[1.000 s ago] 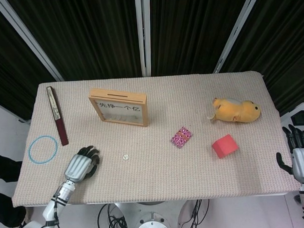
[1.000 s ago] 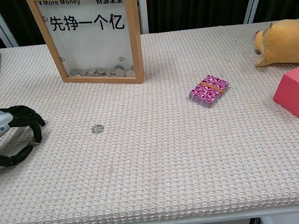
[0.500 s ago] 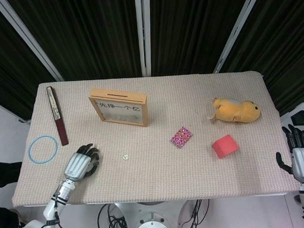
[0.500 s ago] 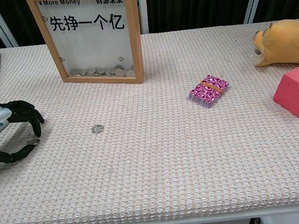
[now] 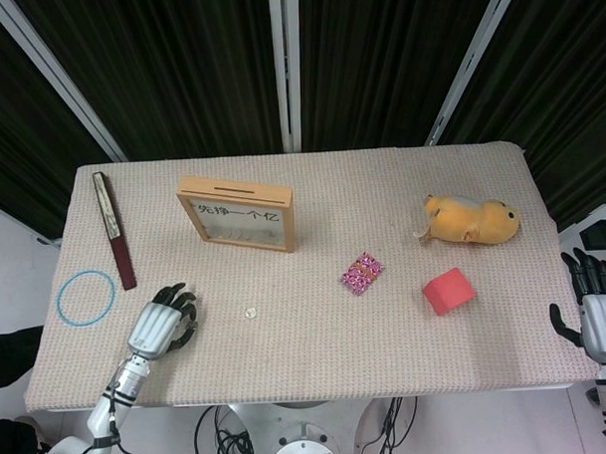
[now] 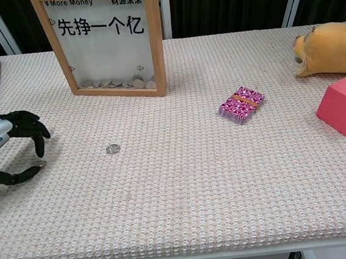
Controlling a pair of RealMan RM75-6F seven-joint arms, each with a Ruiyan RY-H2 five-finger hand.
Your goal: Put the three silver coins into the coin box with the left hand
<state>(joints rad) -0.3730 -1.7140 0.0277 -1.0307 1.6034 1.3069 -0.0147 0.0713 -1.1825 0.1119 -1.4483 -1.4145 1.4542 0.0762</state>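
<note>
My left hand (image 5: 162, 327) sits over the tabletop (image 5: 317, 356) near its front-left corner, fingers curled loosely apart with a silver coin at the thumb tip. Another silver coin (image 5: 250, 313) lies flat on the woven cloth to the right of that hand, clearly apart from the fingertips (image 6: 37, 135) and untouched. Behind the coin, toward the back-left of the tabletop, stands the coin box (image 5: 237, 212), upright, with several coins visible at the bottom of its window in the chest view. My right hand (image 5: 600, 311) hangs off the right edge of the tabletop, fingers spread upward, holding nothing, well away from coin and box.
</note>
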